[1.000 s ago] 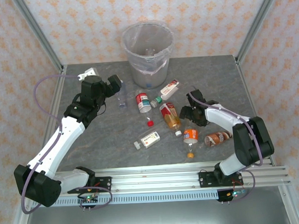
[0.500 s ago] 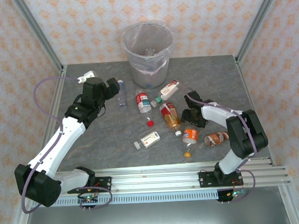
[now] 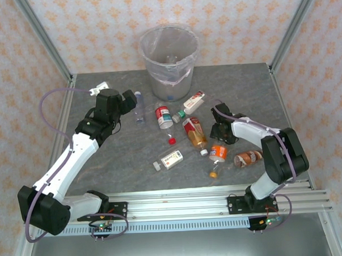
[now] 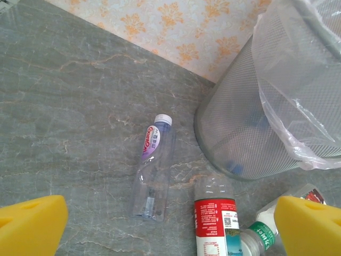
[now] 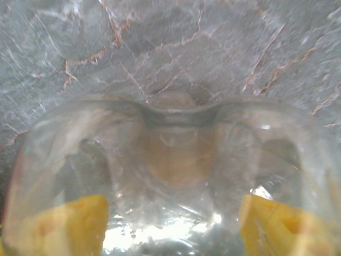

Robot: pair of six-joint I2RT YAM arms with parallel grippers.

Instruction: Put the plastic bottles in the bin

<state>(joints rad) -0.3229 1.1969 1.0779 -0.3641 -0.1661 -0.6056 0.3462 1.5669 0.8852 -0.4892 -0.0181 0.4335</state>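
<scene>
Left arm is reaching out long from its base toward the left side of the bin. Its wrist is tipping downward and the left gripper is hanging there with jaws spread wide, nothing between the yellow pads. Just below it a purple-label bottle is lying flat on the table, near the bin's lower left but not touching it, cap pointing toward the wallpaper. A red-label bottle is lying just in front of the bin, with a green-capped bottle right beside it. Right arm is folding back on itself, elbow sticking out well to the right of the bin and forearm angling back in. That's putting the right gripper low over the table, in front-right of the bin. Its yellow pads are showing either side of a clear bottle base sitting right up close. It's squeezing, not just straddling. From above, an orange-label bottle is lying just by that gripper, and an amber bottle a bit nearer the bin.
</scene>
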